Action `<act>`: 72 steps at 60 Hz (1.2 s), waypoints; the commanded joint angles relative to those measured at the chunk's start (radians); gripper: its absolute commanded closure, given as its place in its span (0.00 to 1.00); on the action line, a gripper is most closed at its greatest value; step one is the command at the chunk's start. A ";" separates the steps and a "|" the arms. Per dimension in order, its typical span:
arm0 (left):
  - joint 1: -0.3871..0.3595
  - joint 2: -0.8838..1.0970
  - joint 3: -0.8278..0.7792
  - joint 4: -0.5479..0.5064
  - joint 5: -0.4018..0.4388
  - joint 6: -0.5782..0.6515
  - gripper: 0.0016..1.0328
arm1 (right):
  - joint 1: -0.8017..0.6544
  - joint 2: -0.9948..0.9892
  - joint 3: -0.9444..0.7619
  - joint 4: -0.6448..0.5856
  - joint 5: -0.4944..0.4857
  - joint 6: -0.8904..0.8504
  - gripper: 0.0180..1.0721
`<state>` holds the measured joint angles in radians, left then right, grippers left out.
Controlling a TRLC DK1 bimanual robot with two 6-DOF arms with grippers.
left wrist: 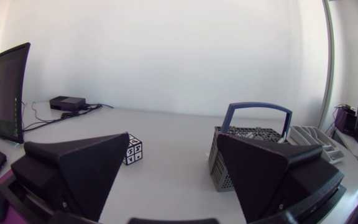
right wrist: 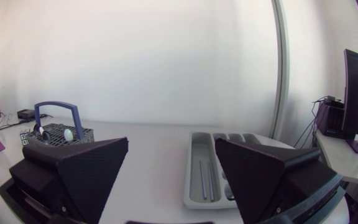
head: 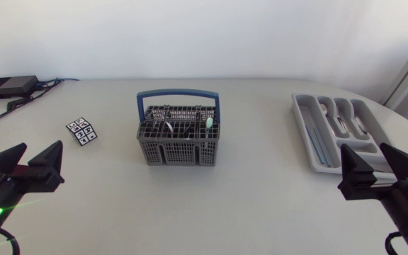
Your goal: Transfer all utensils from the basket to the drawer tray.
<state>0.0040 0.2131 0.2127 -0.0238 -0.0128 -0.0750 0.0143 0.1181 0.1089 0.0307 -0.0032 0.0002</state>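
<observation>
Left end effector (head: 40,147) and right end effector (head: 365,150) are hovering wide open; basket (head: 179,152) is holding perhaps two utensils (head: 209,124) upright for grasping, left of drawer tray (head: 300,117).

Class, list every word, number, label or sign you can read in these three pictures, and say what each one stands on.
Small cube: black-and-white squares with marks on its faces, too small to read in any view.
Basket: no print shows.
Drawer tray: no print shows.
Black box: no label can be made out.
Nothing here can be quoted as readable text.
</observation>
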 commanded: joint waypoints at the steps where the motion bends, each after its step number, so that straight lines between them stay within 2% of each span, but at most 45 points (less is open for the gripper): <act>1: -0.006 0.094 0.074 0.015 -0.016 -0.003 0.05 | 0.012 0.104 0.061 0.021 0.003 0.009 0.05; 5: -0.025 0.174 0.126 0.005 -0.036 -0.006 0.06 | 0.021 0.196 0.107 0.021 0.003 0.009 0.05; 10: -0.075 0.258 0.200 -0.050 -0.101 0.017 0.07 | 0.042 0.290 0.161 0.008 0.023 0.011 0.05; 13: -0.134 0.351 0.272 -0.117 -0.167 0.038 0.07 | 0.065 0.334 0.193 -0.014 0.043 0.014 0.05; 17: -0.225 0.470 0.375 -0.228 -0.213 0.055 0.07 | 0.115 0.385 0.235 -0.046 0.086 0.021 0.05; 18: -0.259 0.531 0.424 -0.286 -0.228 0.090 0.07 | 0.141 0.405 0.253 -0.068 0.120 0.021 0.05; 20: -0.279 0.580 0.456 -0.318 -0.228 0.144 0.07 | 0.170 0.425 0.270 -0.087 0.147 0.021 0.05; 22: -0.283 0.629 0.476 -0.315 -0.228 0.230 0.07 | 0.216 0.465 0.293 -0.110 0.193 0.027 0.05; 25: -0.289 0.677 0.501 -0.307 -0.227 0.231 0.07 | 0.254 0.509 0.328 -0.158 0.236 0.027 0.05; 34: -0.388 0.807 0.599 -0.343 -0.277 0.225 0.08 | 0.289 0.652 0.433 -0.304 0.244 0.026 0.05; 41: -0.443 0.894 0.677 -0.384 -0.299 0.211 0.12 | 0.292 0.733 0.482 -0.350 0.192 0.007 0.05; 46: -0.486 0.976 0.746 -0.419 -0.363 0.207 0.12 | 0.277 0.749 0.489 -0.364 0.066 -0.026 0.05; 50: -0.496 1.019 0.789 -0.435 -0.372 0.198 0.16 | 0.268 0.759 0.494 -0.368 -0.015 -0.039 0.05; 54: -0.516 1.082 0.840 -0.456 -0.378 0.187 0.17 | 0.282 0.790 0.517 -0.376 -0.024 -0.039 0.05; 72: -0.634 1.310 0.973 -0.472 -0.536 0.144 0.17 | 0.292 0.940 0.612 -0.408 -0.023 -0.035 0.05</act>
<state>-0.5968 1.4689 1.1366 -0.4820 -0.5072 0.1009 0.3004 1.0229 0.6945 -0.3672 -0.0261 -0.0299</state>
